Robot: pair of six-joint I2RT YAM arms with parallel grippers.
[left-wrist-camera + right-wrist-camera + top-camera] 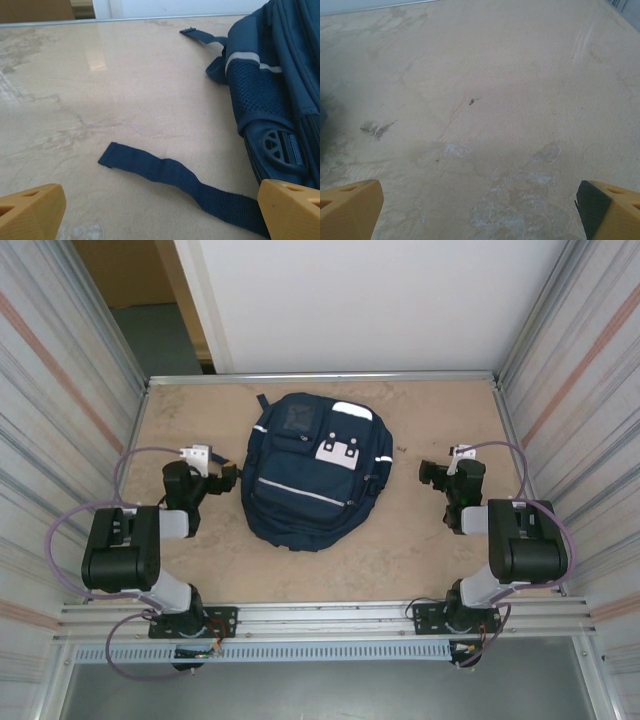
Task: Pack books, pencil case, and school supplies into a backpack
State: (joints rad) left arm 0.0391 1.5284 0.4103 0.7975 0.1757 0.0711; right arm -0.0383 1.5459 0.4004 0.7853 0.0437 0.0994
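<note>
Looking for writing first: the backpack (300, 490) has a dark square badge (298, 418) on a pocket at its far end and a pale grey patch (338, 450) w/ two slots lower right of it, but any lettering is too small for me to read from the top cam.

Bag lies flat, front up, at the centre of the table (420, 560). Its long axis runs near-far: wider bottom end at the far side, narrower top end toward the arm bases.

Left gripper (230, 474) sits just beside the bag's left edge and points right at it, not touching. I see its jaws spread wide, nothing between them. Right gripper (428, 476) is off the bag's right side w/ a clear gap, pointing left, also wide open and empty.

Left wrist cam gives me detail the top cam doesn't:
- a loose navy webbing strap (170, 175) lying flat on the tabletop, running from the bag's corner out to the left
- a mesh side pocket (250, 95) w/ a reflective stripe (245, 56) above it
- a round plastic buckle (277, 145) on the bag's side

Yellow fingertips (32, 210) sit at both bottom corners of that view.

Right wrist cam shows bare tabletop w/ pale stains (520, 200) and a black pad (592, 202) on the inner face of one finger.
</note>
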